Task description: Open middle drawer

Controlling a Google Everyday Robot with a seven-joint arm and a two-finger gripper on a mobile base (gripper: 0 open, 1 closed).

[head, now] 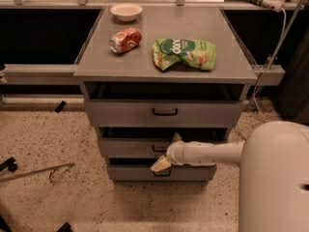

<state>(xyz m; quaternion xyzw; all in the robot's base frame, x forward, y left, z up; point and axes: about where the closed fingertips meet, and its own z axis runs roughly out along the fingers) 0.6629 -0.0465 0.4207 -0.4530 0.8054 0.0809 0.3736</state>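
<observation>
Finds the gripper (pixel 164 152) at the middle drawer (pixel 128 148) front, jaws released and spread wide, with the black handle (pixel 158 149) lying between them.

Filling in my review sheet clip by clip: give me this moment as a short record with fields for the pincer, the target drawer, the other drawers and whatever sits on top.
pincer: open, at the front of the middle drawer, one finger above its handle and one below
middle drawer state: not visibly pulled out
other drawers: top drawer and bottom drawer, both untouched
cabinet top: white bowl, red can on its side, green snack bag
</observation>
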